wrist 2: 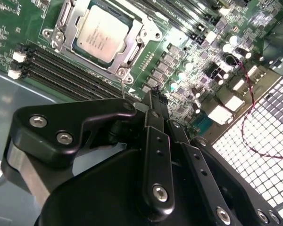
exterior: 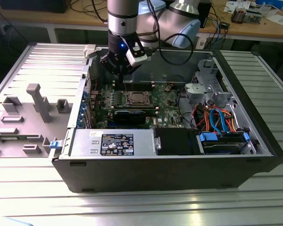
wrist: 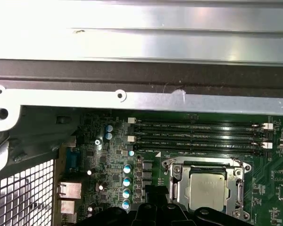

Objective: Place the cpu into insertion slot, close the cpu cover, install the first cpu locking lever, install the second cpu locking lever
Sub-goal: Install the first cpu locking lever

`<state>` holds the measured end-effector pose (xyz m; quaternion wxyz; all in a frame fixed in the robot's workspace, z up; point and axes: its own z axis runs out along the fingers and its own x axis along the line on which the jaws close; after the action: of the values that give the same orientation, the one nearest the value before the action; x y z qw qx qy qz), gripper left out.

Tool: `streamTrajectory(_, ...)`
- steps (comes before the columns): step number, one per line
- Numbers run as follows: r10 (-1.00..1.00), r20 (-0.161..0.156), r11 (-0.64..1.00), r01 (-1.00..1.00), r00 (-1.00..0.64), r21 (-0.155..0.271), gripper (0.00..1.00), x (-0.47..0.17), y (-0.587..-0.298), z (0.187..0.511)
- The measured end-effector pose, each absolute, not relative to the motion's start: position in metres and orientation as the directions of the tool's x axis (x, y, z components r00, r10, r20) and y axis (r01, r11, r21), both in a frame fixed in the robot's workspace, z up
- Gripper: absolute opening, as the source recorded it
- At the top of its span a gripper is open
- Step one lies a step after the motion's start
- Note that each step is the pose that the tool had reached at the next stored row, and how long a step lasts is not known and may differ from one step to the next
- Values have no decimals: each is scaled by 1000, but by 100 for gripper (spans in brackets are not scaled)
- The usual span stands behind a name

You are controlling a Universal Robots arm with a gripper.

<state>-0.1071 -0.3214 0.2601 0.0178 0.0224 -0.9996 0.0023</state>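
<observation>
You see the cpu [wrist 2: 100,34] already seated in the insertion slot [wrist 2: 132,52], with the cpu cover [wrist 2: 83,13] lying closed as a metal frame around its silvery top — upper left of the second wrist view, lower right of the first wrist view. The gripper [wrist 2: 151,101] hovers above the green motherboard [exterior: 167,106] just beside the socket, its jaws pressed together and holding nothing. In the exterior view, the arm [exterior: 125,23] hangs at upper centre over the open computer case [exterior: 146,174] — the socket sits mid-frame beneath it.

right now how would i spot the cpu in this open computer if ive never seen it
Find the green circuit board on the floor of the open computer case. Beside its long dark memory slots sits a shiny metal frame. The cpu is the flat silvery-grey square inside that frame, the only plain metal plate there.
</observation>
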Motion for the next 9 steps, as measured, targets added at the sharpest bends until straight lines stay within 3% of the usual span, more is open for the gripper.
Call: streamTrajectory(9,-45,35,999,-45,-998,-4,11,-110,-311,260)
